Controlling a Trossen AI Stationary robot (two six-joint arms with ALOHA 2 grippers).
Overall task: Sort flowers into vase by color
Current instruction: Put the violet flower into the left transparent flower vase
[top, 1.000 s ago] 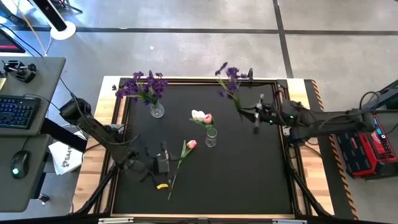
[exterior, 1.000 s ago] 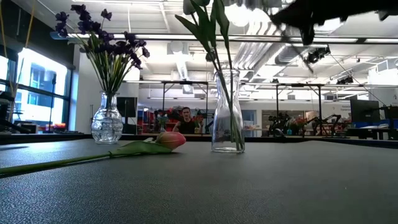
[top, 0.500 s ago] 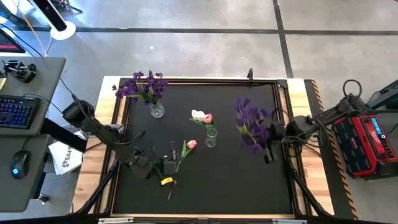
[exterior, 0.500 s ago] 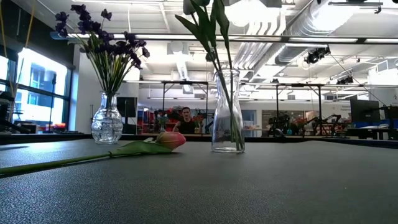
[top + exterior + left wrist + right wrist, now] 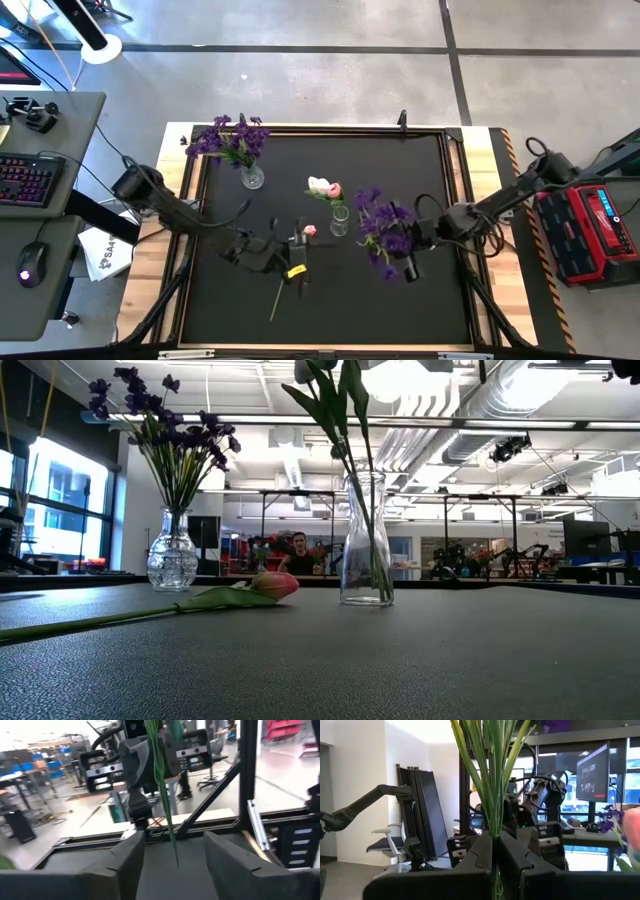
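Right gripper (image 5: 414, 240) clamped on the stems of a purple bunch (image 5: 385, 232), carried above the mat just right of the narrow vase (image 5: 340, 220); 2 tulips (image 5: 324, 187) already in that vase, more purple blooms in the round vase (image 5: 252, 177) well apart at the back. Left gripper (image 5: 296, 251) spread, well above the loose pink tulip (image 5: 309, 231) lying flat near the narrow vase, stem on the mat below the fingers (image 5: 125, 865). Likely light, springy, head-heavy: best taken low-to-mid stem, never by the soft bloom, firmly enough against slipping.
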